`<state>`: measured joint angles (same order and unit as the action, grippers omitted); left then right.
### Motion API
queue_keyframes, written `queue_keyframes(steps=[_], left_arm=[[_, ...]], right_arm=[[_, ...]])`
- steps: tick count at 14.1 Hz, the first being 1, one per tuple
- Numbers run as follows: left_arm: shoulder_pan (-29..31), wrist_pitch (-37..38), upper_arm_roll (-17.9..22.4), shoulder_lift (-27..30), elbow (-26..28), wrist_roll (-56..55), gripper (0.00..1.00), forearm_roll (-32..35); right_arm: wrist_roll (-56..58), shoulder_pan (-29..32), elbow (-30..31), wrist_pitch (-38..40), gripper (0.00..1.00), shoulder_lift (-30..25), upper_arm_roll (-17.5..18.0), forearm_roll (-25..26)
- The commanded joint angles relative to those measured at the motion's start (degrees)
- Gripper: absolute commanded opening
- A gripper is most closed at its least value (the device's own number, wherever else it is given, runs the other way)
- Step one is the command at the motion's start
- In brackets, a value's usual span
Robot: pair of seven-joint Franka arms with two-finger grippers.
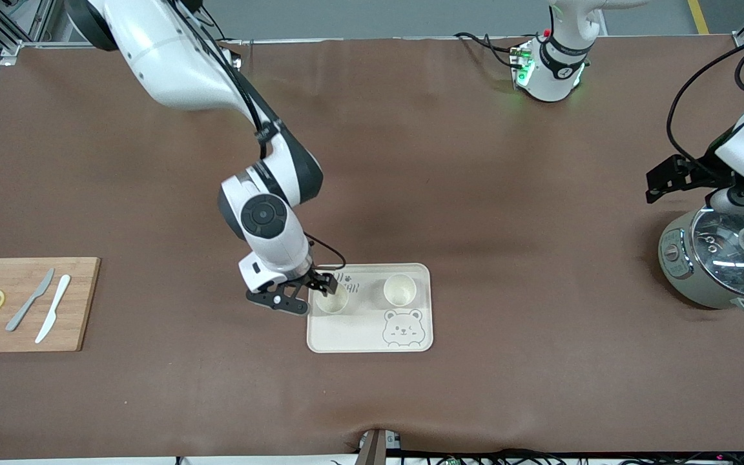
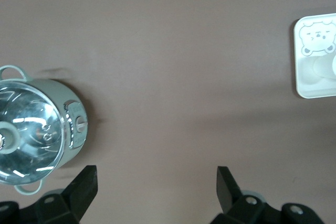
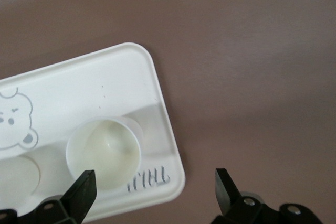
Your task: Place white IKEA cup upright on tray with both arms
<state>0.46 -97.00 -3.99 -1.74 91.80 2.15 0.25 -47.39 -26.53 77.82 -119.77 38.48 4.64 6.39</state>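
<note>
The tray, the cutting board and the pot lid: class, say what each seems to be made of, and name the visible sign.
Tray: probably matte plastic or melamine; even cream surface, moulded rounded rim, printed bear.
Cutting board: wood or bamboo; tan surface with faint grain lines.
Pot lid: apparently glass, glossy; sharp reflections show across it.

The right gripper (image 1: 321, 289) covers part of the tray's (image 1: 370, 346) lettering and part of one cup's (image 1: 332, 301) rim in the front view. In the left wrist view the tray (image 2: 300, 85) runs off the frame edge, its cups washed out. The cooker (image 1: 721, 261) is partly hidden under the left gripper (image 1: 711, 194).
</note>
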Motion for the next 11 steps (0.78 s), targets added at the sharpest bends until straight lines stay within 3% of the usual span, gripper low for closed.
queue_keyframes(steps=[1, 7, 10, 11], left_arm=[[0.68, -0.64, 0.56, 0.52, 1.46, 1.8, 1.0, -1.31], [0.5, -0.73, 0.39, -0.36, 0.41, 1.36, 1.0, -1.39], [-1.07, -0.73, -0.14, -1.41, -0.13, 1.02, 1.0, -3.06], [-1.86, -0.64, -0.4, -1.94, -0.04, 0.66, 1.0, -2.89]], right_arm=[[2.47, 0.16, 4.35, 9.43, 1.0, -10.84, 0.11, 0.29], [16.5, 8.31, 15.51, 22.71, 1.0, -33.7, -0.06, 0.12], [29.85, 17.62, 15.88, 28.26, 1.0, -39.34, -0.24, -0.93], [33.98, 21.57, 15.88, 28.62, 1.0, -40.4, -0.24, -3.37]])
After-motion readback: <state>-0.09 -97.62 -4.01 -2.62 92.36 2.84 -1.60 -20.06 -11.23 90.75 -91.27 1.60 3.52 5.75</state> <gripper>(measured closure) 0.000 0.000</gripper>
